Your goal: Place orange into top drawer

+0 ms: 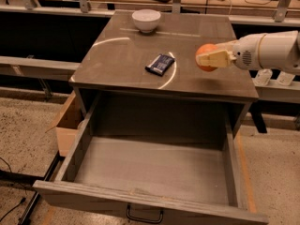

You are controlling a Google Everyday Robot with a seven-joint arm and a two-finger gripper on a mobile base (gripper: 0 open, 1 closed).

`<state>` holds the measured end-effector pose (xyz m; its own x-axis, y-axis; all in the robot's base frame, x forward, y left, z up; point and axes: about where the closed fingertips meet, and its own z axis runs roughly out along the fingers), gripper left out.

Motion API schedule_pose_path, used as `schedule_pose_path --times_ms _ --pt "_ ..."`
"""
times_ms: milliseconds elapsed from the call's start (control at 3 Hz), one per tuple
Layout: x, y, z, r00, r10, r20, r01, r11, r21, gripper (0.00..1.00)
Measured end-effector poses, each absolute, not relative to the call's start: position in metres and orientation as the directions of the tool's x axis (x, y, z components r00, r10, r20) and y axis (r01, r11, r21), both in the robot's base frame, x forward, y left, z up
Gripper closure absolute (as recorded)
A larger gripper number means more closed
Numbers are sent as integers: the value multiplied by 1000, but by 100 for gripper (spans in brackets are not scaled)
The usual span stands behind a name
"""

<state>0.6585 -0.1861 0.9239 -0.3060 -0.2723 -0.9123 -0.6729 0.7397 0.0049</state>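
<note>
One orange gripped above the cabinet top, drawer open below

The round, bright orange fruit [206, 48] sits clamped in the two-finger gripper [208, 58] at the end of the white robot arm [269, 50], which reaches in from the right edge of the view. A tan finger [216, 58] lies across the front of the orange, and the fruit bulges out above and below it. Gripper and orange hang over the right part of the grey-brown wooden cabinet top [122, 55], near its front edge and clear of the surface.

The wide, shallow grey-brown top drawer [140, 203] is pulled far out toward the camera, below and to the left of the orange. Its plain grey floor shows from wall to wall, and a small dark metal pull handle [144, 215] hangs on its flat front panel.

A small white round bowl [146, 20] stands at the back of the cabinet top, well apart from the gripper; what it holds cannot be told from this angle. A flat dark rectangular packet [160, 63] lies near the middle of the top, to the left of the orange. A tan cardboard box [68, 125] stands on the floor against the cabinet's left side, its inside mostly hidden.
</note>
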Motion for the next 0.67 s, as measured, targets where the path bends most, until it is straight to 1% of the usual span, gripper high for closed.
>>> schedule_pose_path --times_ms 333,667 --pt "612 -173 940 -298 -287 -910 -734 678 27 100" --pt "554 -160 953 -329 -265 -906 -776 623 99 100"
